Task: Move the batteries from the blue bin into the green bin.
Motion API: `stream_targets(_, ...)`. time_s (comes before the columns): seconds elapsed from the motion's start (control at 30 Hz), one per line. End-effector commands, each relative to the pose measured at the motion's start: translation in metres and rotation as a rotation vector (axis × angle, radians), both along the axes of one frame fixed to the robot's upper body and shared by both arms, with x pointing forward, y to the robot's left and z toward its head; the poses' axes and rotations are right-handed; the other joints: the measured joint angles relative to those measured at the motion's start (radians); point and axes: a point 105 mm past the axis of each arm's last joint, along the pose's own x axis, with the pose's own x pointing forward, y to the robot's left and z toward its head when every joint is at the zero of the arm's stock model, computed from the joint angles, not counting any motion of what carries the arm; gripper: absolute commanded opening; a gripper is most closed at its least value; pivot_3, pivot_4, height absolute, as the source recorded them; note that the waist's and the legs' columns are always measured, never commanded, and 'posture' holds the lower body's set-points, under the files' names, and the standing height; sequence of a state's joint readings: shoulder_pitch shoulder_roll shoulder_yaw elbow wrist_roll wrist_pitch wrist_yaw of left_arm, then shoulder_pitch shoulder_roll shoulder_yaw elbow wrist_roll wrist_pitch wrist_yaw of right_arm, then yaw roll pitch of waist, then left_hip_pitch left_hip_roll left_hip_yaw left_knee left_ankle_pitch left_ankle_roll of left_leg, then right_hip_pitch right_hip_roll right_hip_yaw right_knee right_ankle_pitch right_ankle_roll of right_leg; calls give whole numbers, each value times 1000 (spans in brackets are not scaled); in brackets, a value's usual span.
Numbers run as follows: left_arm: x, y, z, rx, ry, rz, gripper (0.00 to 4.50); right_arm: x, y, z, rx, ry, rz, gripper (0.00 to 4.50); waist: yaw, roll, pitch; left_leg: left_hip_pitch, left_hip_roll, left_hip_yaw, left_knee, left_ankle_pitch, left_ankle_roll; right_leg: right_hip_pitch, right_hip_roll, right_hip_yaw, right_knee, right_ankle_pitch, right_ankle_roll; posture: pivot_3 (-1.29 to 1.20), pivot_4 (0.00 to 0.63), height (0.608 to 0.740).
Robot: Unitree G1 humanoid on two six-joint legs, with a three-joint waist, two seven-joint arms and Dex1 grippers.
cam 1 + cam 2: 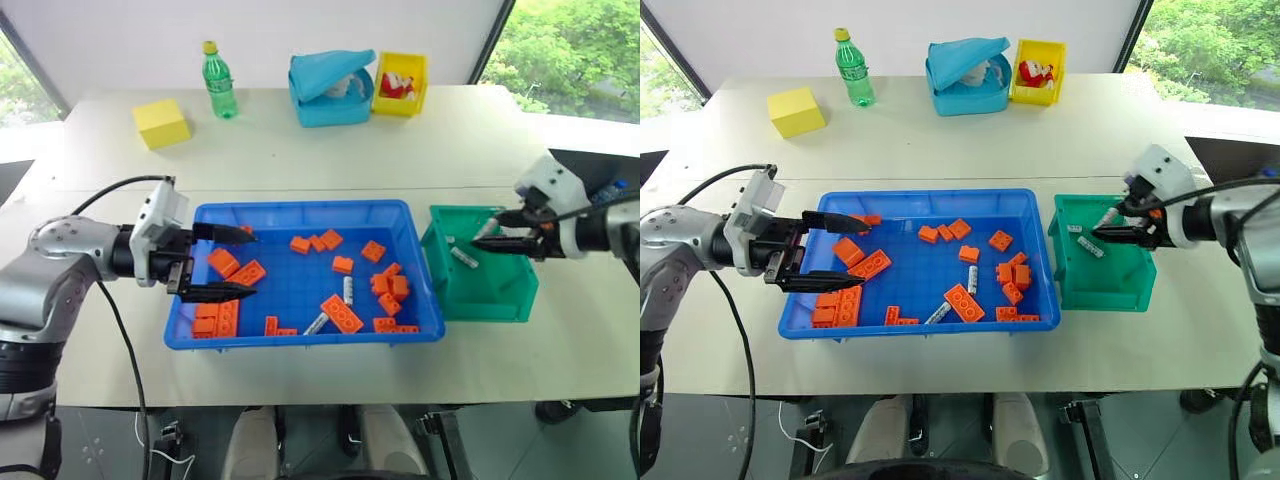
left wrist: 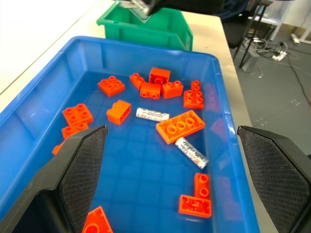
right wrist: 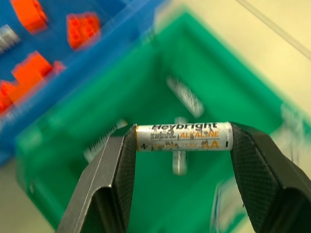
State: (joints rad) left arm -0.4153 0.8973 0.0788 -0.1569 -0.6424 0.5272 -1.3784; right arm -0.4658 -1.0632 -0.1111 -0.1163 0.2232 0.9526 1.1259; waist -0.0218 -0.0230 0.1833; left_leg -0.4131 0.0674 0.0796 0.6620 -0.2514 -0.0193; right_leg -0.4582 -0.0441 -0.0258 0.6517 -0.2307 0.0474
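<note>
A pale cream tabletop [image 1: 300, 165] stands before big windows with green trees outside. At its middle lies the large, shallow, bright-blue plastic bin [image 1: 305, 213] with a rolled rim, and touching it at 3 o'clock sits the small teal-green plastic bin [image 1: 500, 298] with a sloped open front.

The batteries are small silver-grey metal cylinders with printed labels. Two lie flat among orange toy bricks [image 1: 341, 313] in the blue bin, toward 5 o'clock of its floor: one battery [image 1: 348, 290] upright in the picture, one battery [image 1: 316, 323] slanted. Several more rest on the green bin's floor [image 1: 463, 257].

I judge them stiff, smooth and light but dense, apt to roll or slip. A hold across the middle of the barrel would be steadier than the end-to-end pinch seen here.

The right gripper [image 3: 182, 145] hangs over the green bin, its black fingers [image 3: 260, 165] clamped on the two ends of a battery [image 3: 183, 136] marked as an alkaline AA. The left gripper [image 1: 226, 263] is over the blue bin's 9 o'clock end, spread wide and empty.
</note>
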Motion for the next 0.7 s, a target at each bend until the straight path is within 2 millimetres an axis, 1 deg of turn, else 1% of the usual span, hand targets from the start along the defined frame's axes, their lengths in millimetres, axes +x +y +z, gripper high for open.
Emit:
stream_targets(0.03,0,-3,8,3,-44,-30,4500,2,6,18,-14,-100,25,4275,3,0,0,0,0,0,0,0,0,0,0,0,0,0,0,0,150,736)
stream_targets(0.07,1,-3,8,4,-45,-31,4500,3,9,21,-15,-112,41,4445,4,0,0,0,0,0,0,0,0,0,-1,0,0,0,0,0,150,736)
stream_targets(0.13,1,-4,9,6,-47,-35,4500,8,22,34,-5,-149,105,4445,3,0,0,0,0,0,1,0,0,0,-1,1,0,0,-1,0,150,736)
stream_targets(0.23,1,-4,11,10,-48,-39,4500,12,62,53,5,-204,288,4445,0,1,0,0,0,1,1,0,0,0,0,1,0,0,-1,0,150,736)
stream_targets(0.3,0,-4,12,13,-48,-42,4500,3,100,55,13,-195,492,4445,1,0,0,0,0,0,0,0,0,0,0,1,0,0,-1,0,150,736)
stream_targets(0.37,-2,-5,12,15,-47,-42,4500,-7,135,50,10,-155,696,4445,2,0,0,0,0,-1,-1,0,0,0,1,1,0,0,-1,0,150,736)
stream_targets(0.47,-6,-6,12,18,-42,-40,4500,-11,167,36,-35,-119,897,4445,5,0,0,-1,0,-1,-1,0,0,-1,1,1,0,0,-1,0,150,736)
stream_targets(0.6,-15,-6,9,24,-30,-37,4500,-9,197,5,-157,-99,1103,4445,10,0,0,-4,0,0,2,0,0,-1,-1,0,0,0,-1,0,150,736)
stream_targets(0.7,-19,-10,3,39,-32,-33,4500,-9,216,-16,-199,-83,1205,4445,10,0,0,-5,-1,0,4,0,0,-1,-2,-1,0,0,0,0,150,736)
